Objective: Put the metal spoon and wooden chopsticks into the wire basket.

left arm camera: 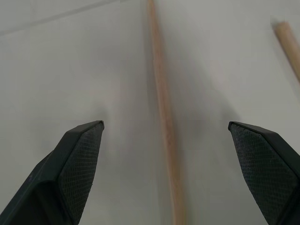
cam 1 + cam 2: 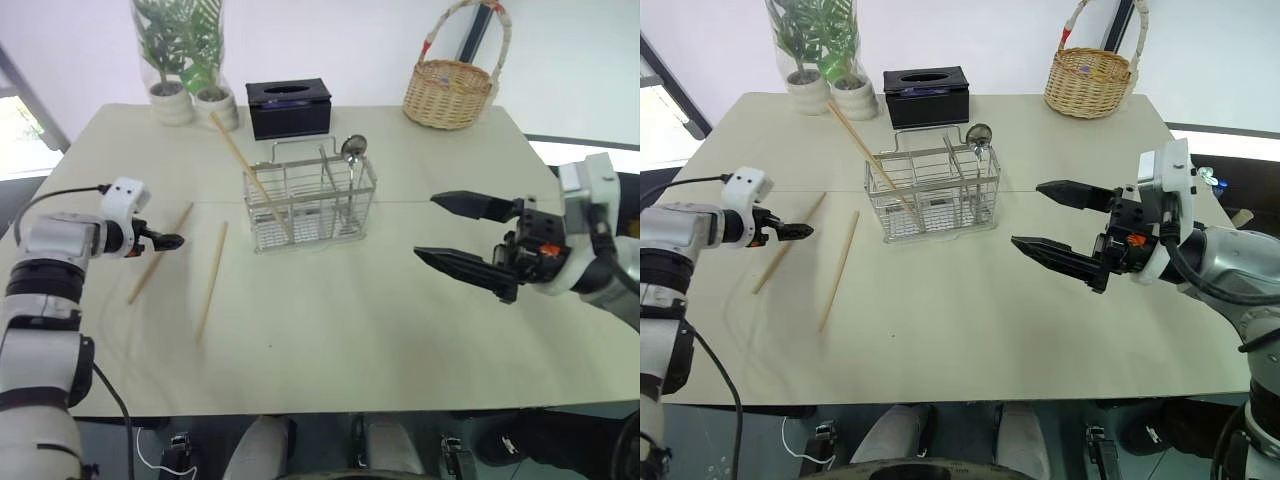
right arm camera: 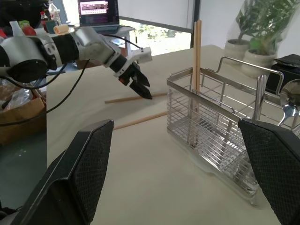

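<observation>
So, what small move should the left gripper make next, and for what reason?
Probably lower the open left gripper a little and close on the chopstick lying between its fingers. The spoon and other chopsticks already stand in the wire basket; two sticks lie on the table.

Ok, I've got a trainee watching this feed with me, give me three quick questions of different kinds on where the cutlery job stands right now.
1. True or false: the metal spoon already stands in the wire basket.
2. How many wooden chopsticks lie flat on the table?
3. Which fits the left gripper? A) shut on a chopstick; B) open, over the chopstick nearest the table's left edge; C) inside the basket.

Key:
1. True; its bowl sticks up above the basket's right end.
2. Two, both left of the basket; more chopsticks already lean out of the basket's left end.
3. B. The right gripper is open too, holding nothing.
</observation>
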Action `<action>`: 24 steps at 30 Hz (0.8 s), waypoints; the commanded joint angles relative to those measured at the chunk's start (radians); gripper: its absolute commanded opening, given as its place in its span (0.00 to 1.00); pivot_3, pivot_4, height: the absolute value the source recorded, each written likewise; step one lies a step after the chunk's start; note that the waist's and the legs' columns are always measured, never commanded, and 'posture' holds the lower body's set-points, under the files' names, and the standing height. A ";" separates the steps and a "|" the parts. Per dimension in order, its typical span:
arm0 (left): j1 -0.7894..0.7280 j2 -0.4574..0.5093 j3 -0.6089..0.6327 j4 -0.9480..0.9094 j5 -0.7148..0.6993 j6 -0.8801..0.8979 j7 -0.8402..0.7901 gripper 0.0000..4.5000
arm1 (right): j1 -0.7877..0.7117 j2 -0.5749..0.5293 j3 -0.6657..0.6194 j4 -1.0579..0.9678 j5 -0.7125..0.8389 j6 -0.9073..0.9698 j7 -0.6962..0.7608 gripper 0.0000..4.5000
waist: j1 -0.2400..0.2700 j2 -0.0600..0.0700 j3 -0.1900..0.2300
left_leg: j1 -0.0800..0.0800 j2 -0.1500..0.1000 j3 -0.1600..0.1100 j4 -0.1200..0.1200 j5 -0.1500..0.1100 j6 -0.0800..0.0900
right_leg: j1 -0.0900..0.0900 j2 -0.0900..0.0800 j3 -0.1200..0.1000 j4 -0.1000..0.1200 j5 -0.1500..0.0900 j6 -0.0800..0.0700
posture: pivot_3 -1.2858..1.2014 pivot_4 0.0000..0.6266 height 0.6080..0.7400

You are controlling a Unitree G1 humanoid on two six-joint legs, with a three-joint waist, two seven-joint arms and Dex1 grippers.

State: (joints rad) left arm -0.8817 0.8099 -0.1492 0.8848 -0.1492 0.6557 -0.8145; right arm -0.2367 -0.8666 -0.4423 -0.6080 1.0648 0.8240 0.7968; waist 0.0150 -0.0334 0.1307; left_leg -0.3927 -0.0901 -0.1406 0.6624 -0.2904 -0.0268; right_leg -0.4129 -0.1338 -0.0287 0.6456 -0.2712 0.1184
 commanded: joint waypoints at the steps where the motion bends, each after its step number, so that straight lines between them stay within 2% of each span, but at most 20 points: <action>1: -0.056 -0.020 -0.002 0.090 0.055 -0.044 -0.019 1.00 | 0.002 -0.012 -0.041 -0.033 0.044 -0.013 -0.035 0.98 | 0.001 0.000 0.000 | 0.000 0.000 0.000 0.000 0.000 0.000 | 0.000 0.000 0.000 0.000 0.000 0.000 | 0.52 0.24 0.32; 4: -0.061 -0.049 -0.016 0.148 0.094 -0.077 -0.056 1.00 | 0.003 -0.012 -0.046 -0.034 0.060 -0.016 -0.063 0.98 | 0.000 0.001 0.000 | 0.002 0.000 0.000 0.000 0.000 0.000 | 0.002 0.000 0.000 0.000 0.000 0.000 | 0.52 0.24 0.32; 5: -0.063 -0.058 -0.011 0.163 0.099 -0.082 -0.063 0.88 | 0.003 -0.013 -0.045 -0.035 0.062 -0.017 -0.069 1.00 | 0.000 0.001 0.000 | 0.002 0.000 0.000 0.000 0.000 0.000 | 0.002 0.000 -0.001 0.000 0.000 0.000 | 0.52 0.24 0.32; 7: -0.073 -0.069 0.006 0.187 0.106 -0.091 -0.061 0.73 | 0.007 -0.018 -0.049 -0.038 0.072 -0.019 -0.075 1.00 | 0.001 0.002 -0.001 | 0.002 0.000 0.000 0.000 0.000 0.000 | 0.003 0.000 -0.001 0.000 0.000 0.000 | 0.52 0.24 0.32; 9: -0.083 -0.073 0.018 0.203 0.116 -0.102 -0.054 0.48 | 0.011 -0.023 -0.053 -0.037 0.080 -0.020 -0.078 1.00 | 0.002 0.002 -0.001 | 0.002 0.000 0.000 0.000 0.000 0.000 | 0.003 -0.001 -0.001 0.000 0.000 0.000 | 0.52 0.24 0.32; 13: -0.098 -0.075 0.043 0.217 0.125 -0.109 -0.043 0.04 | 0.015 -0.028 -0.051 -0.029 0.085 -0.027 -0.079 1.00 | 0.001 0.002 -0.001 | 0.002 0.000 0.000 0.000 0.000 0.000 | 0.003 -0.001 -0.001 0.000 0.000 0.001 | 0.52 0.24 0.32; 21: -0.115 -0.070 0.141 0.172 0.093 -0.094 0.024 0.02 | 0.007 -0.022 -0.023 -0.007 0.077 -0.042 -0.074 1.00 | 0.000 0.001 0.000 | 0.002 0.000 -0.001 0.001 0.000 0.000 | 0.003 0.000 -0.002 0.000 0.001 0.001 | 0.52 0.24 0.32; 24: -0.139 -0.069 0.272 0.097 0.022 -0.132 0.145 0.02 | 0.003 -0.022 -0.013 -0.001 0.079 -0.043 -0.078 1.00 | 0.000 -0.002 0.001 | 0.001 0.000 -0.002 0.001 0.000 0.000 | 0.002 0.000 -0.002 0.000 0.001 0.002 | 0.52 0.24 0.32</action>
State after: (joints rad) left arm -0.9783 0.7296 0.0337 1.0599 -0.0730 0.5601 -0.7381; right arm -0.2173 -0.8821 -0.4467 -0.6023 1.1301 0.7990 0.7194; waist 0.0146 -0.0352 0.1319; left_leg -0.3918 -0.0896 -0.1423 0.6630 -0.2904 -0.0266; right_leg -0.4112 -0.1337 -0.0306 0.6458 -0.2705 0.1199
